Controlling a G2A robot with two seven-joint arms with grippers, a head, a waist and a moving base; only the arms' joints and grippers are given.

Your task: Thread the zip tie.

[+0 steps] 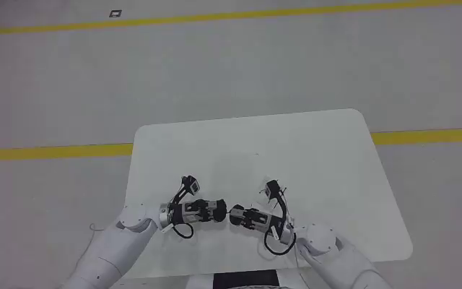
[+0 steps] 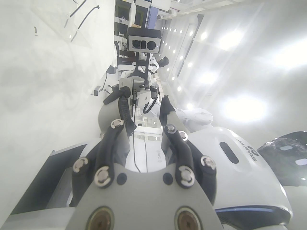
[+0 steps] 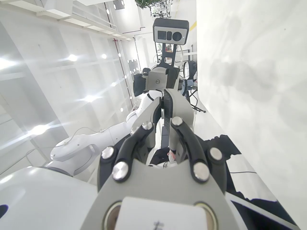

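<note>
Zip ties (image 2: 83,20) well beyond left gripper (image 2: 144,105)

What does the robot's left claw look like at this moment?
The left claw has two fingers with black ribbed pads, hinged on black bars with silver pins to a grey metal-looking base. It stands open, with nothing seen gripped between them. It lies level over the near part of the white table, pointing at the right claw, tip to tip; whether they touch is unclear.
</note>
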